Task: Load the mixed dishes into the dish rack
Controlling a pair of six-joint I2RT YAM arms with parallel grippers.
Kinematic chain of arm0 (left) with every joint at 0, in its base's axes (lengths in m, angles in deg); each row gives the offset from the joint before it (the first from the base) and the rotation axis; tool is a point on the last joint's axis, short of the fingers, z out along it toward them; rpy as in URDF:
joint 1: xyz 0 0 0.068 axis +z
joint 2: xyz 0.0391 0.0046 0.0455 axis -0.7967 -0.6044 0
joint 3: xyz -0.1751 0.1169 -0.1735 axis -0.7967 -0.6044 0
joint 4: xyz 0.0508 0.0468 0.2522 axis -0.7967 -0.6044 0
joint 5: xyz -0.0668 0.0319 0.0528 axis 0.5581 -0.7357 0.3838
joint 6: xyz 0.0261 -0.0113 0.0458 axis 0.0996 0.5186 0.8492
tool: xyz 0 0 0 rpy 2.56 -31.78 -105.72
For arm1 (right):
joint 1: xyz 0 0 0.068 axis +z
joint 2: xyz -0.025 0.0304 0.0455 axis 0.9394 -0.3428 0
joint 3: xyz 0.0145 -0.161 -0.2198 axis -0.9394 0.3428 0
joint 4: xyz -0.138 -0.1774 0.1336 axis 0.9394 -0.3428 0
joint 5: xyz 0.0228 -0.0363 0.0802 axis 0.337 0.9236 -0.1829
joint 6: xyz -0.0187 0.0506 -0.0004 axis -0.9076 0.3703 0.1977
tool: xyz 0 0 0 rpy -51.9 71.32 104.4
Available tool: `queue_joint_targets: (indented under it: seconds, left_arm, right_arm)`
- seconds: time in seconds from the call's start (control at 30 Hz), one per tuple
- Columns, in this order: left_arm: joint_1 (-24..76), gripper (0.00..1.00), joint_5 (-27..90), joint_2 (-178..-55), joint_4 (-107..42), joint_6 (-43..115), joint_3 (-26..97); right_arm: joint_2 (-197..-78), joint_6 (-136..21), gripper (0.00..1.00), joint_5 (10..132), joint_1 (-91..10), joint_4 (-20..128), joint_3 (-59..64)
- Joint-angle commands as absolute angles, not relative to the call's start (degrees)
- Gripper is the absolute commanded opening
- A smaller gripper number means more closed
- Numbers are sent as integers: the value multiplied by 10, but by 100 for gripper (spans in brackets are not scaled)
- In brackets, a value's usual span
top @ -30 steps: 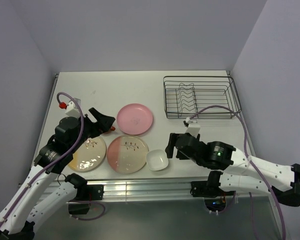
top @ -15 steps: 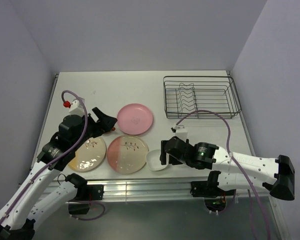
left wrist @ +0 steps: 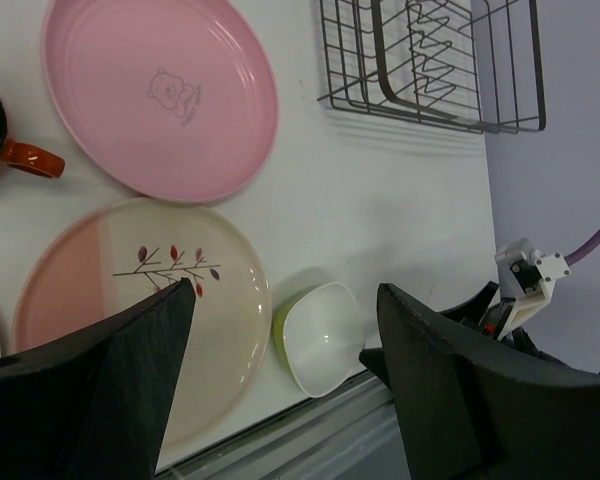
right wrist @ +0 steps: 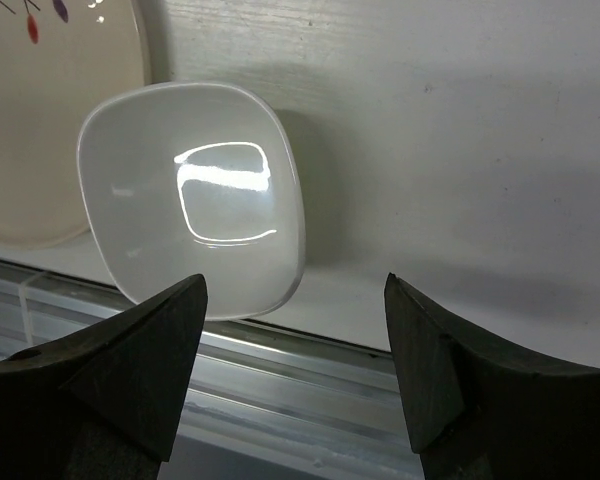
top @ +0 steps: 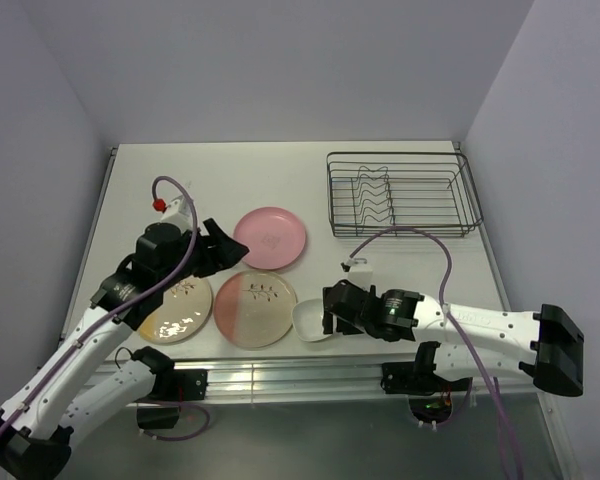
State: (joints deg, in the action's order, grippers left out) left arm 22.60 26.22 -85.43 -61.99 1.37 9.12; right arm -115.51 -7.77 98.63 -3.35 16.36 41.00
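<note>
The white squarish bowl [top: 313, 320] sits near the front edge, its lime-green outside showing on one side. My right gripper [top: 330, 310] is open just right of the white bowl [right wrist: 190, 190], level with its edge, and holds nothing [right wrist: 293, 280]. My left gripper [top: 220, 250] is open and empty, hovering over the plates [left wrist: 285, 290]. The plain pink plate [top: 269, 238], pink-and-cream plate [top: 255, 308] and yellow-and-cream plate [top: 176, 310] lie flat. The orange-red cup [left wrist: 5, 150] stands left of the pink plate. The dish rack [top: 401, 233] at the back right holds nothing.
The metal rail [top: 280, 375] runs along the table's front edge just below the bowl. The purple walls close in the back and both sides. My right arm's cable [top: 420, 235] loops in front of the rack.
My right gripper has come down beside the white bowl's right edge. My left arm has swung right and forward, so its gripper now hangs over the plates.
</note>
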Motion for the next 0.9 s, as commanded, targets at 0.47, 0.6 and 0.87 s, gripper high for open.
queue_joint_targets:
  seconds: [0.47, 0.6, 0.87]
  left_arm:
    - [89, 78, 208, -958, -594, 17, 118]
    - [74, 78, 207, -982, -600, 24, 121]
    - [6, 70, 166, -1062, -610, 10, 132]
  right_arm:
    - [-1226, -86, 64, 971, -70, 271, 441]
    - [-1227, -82, 64, 982, -73, 264, 440]
    - [-1080, -65, 82, 1012, -73, 173, 421]
